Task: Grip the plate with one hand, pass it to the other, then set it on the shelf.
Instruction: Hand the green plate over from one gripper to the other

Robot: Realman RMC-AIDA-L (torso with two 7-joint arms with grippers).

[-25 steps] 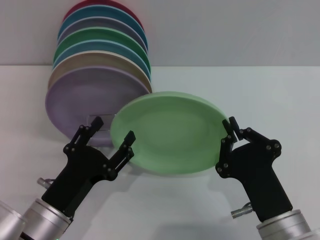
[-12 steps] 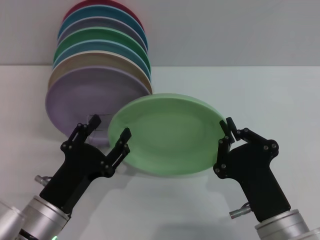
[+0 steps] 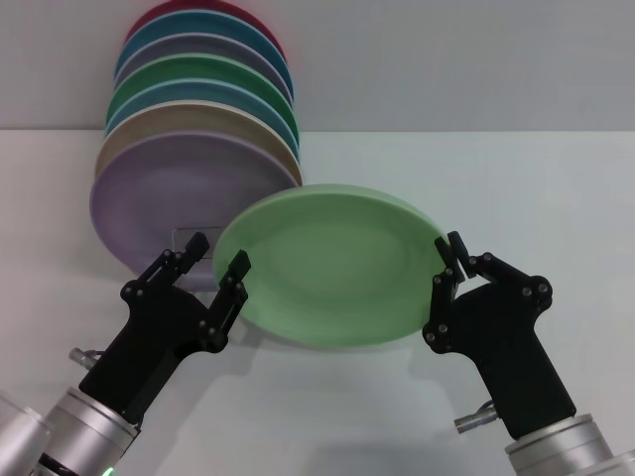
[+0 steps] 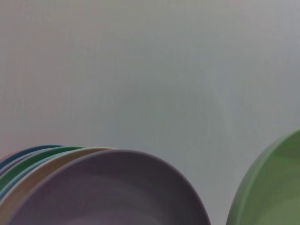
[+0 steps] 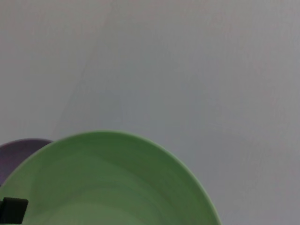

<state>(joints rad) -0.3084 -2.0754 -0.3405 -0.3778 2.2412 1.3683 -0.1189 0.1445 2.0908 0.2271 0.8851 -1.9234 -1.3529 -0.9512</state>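
**Plate held aloft between both pincers**

Right pincer (image 3: pixel 451 260) is clamped on the plate (image 3: pixel 332 266) rim, holding it above the counter (image 3: pixel 516 178). Left pincer (image 3: pixel 218 256) is spread open at the opposite rim, before the lilac plate (image 3: pixel 159 183).

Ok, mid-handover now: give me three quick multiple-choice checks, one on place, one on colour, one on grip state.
1. Where is the light green plate?
A. flat on the table
B. held up between the two grippers
C. in the stack

2. What colour is the front plate of the stack?
A. lilac
B. red
C. yellow

3. How is the left gripper?
A. shut on the plate
B. open, fingers either side of the plate's edge
C. parked away from it

Answers:
1 B: the right gripper holds its edge, clear of the table.
2 A: the nearest plate is lilac.
3 B: its fingers stand apart at the plate's edge.
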